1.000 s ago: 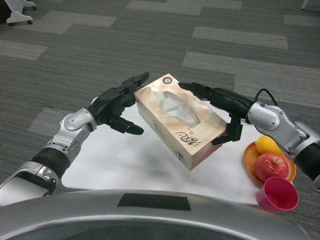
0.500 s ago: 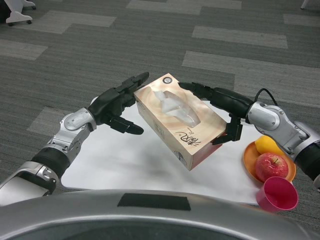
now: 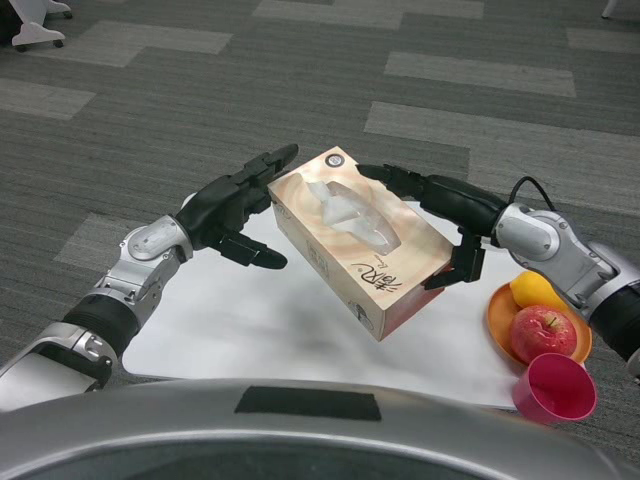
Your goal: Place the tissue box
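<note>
Orange plate [image 3: 500, 322] holding a red apple [image 3: 541, 332] and a yellow fruit [image 3: 534, 290]; pink cup [image 3: 556, 389] just beside the plate

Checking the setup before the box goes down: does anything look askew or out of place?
Only the tissue box: it hangs tilted above the white table, held between the left hand and right hand. The orange plate with its apple and the pink cup look orderly.

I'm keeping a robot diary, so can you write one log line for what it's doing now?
tissue box: tilted, between both hands | left hand: at far-left end | right hand: along right side | orange plate: fruit | pink cup: near plate
</note>
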